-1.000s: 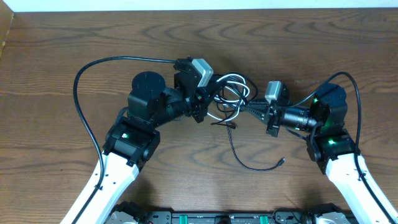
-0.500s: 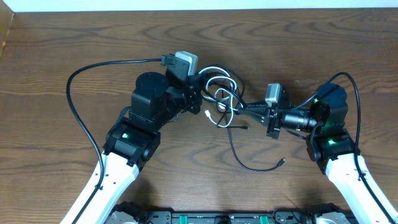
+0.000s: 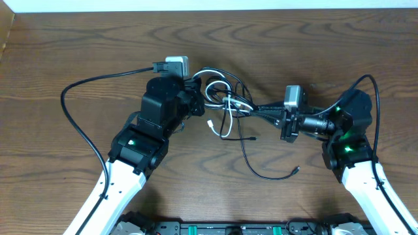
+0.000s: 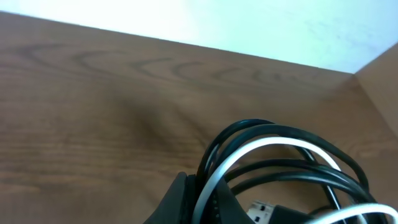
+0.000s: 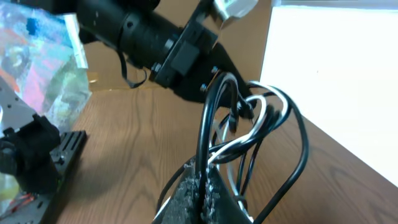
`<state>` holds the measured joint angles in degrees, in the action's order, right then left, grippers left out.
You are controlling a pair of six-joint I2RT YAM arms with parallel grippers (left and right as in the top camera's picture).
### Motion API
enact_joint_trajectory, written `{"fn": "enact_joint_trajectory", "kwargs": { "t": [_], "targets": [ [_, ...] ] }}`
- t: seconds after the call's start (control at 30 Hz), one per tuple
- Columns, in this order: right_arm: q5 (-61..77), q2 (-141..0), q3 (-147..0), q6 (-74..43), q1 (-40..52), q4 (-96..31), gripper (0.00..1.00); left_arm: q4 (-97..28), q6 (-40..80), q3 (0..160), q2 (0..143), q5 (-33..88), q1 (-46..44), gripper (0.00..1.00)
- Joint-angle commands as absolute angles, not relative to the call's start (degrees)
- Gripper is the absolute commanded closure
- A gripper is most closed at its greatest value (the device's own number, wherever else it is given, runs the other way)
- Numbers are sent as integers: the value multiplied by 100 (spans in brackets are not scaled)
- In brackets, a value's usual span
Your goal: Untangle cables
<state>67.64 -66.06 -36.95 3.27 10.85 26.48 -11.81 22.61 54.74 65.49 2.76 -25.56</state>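
The cables [image 3: 225, 99] form a tangle of black and white loops above the wooden table [image 3: 78, 39], stretched between both arms. My left gripper [image 3: 197, 91] is shut on the tangle's left side. In the left wrist view a black and a white strand [image 4: 261, 140] run between its fingertips [image 4: 200, 186], with a USB plug [image 4: 264, 208] beside them. My right gripper [image 3: 259, 111] is shut on a black strand [image 5: 208, 124] at the tangle's right end, and its fingers [image 5: 186, 193] are closed tight. One black cord [image 3: 251, 163] trails toward the table front and ends in a small plug [image 3: 297, 170]. A white plug [image 3: 211, 124] hangs below the loops.
The left arm's thick black wire [image 3: 72, 117] arcs over the table's left side. The table's far edge [image 3: 209, 9] meets a white wall. In the right wrist view the left arm [image 5: 149, 37] reaches across in front, with a colourful bag [image 5: 37, 56] at the left.
My left gripper has pulled down and to the left with its loops, drawing the tangle leftward and stretching it out. The right gripper has risen slightly, still holding its strand.
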Motion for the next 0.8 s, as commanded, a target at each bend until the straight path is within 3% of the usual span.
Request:
{"fn": "enact_joint_trajectory", "kwargs": {
  "t": [0.0, 0.5, 0.77],
  "targets": [
    [6438, -6584, -3728, -220, 1107, 2749, 99, -1223, 2482, 5561, 6547, 62, -2530, 93],
    [4641, -6587, -3728, -1885, 904, 3061, 99, -1422, 2482, 5564, 6547, 36, -2438, 93],
    [3931, -6587, -3728, -2427, 790, 3039, 99, -1562, 3385, 5564, 6547, 62, -2117, 92]
  ]
}}
